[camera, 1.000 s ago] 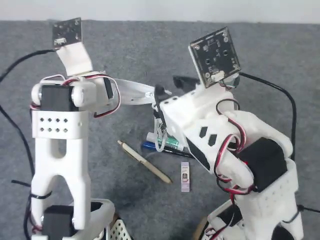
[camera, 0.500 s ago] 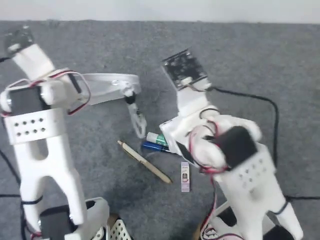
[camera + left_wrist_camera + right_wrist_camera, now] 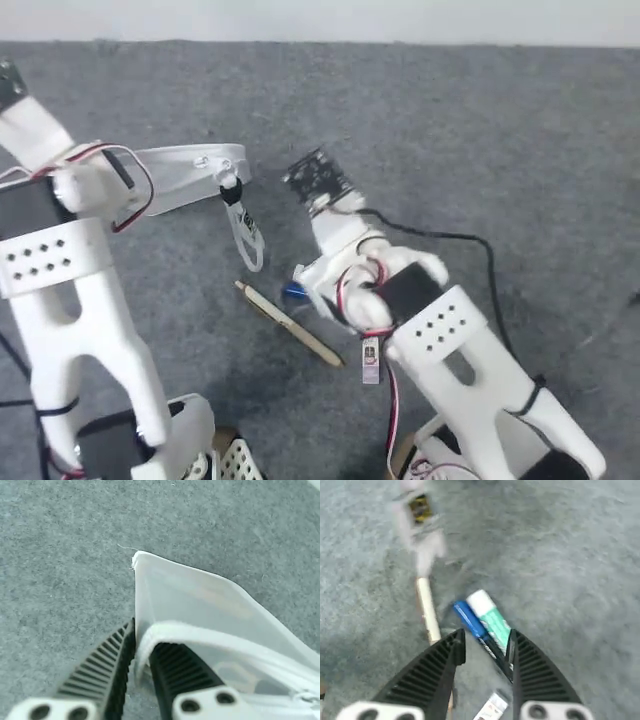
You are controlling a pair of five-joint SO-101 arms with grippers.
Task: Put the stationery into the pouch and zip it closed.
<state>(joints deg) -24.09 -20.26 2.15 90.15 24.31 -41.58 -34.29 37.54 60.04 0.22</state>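
My left gripper (image 3: 142,645) is shut on the rim of the translucent white pouch (image 3: 200,605). In the high view the pouch (image 3: 190,175) hangs above the carpet at the left, a tag (image 3: 246,236) dangling from its far end. My right gripper (image 3: 486,640) is open and points down just above a blue pen (image 3: 470,620) and a green-and-white tube (image 3: 492,617). A beige pen (image 3: 429,611) lies beside them. From the high view the right gripper (image 3: 310,290) covers most of the blue pen (image 3: 292,292), with the beige pen (image 3: 290,323) to its left.
A small pale purple item (image 3: 371,360) lies on the grey carpet (image 3: 480,130) close to the right arm's base. A black cable (image 3: 470,245) trails behind the right arm. Open carpet stretches across the back and right.
The left arm has swung left, carrying the pouch away from the pens. The right arm has turned left and dipped down over the blue pen and tube.
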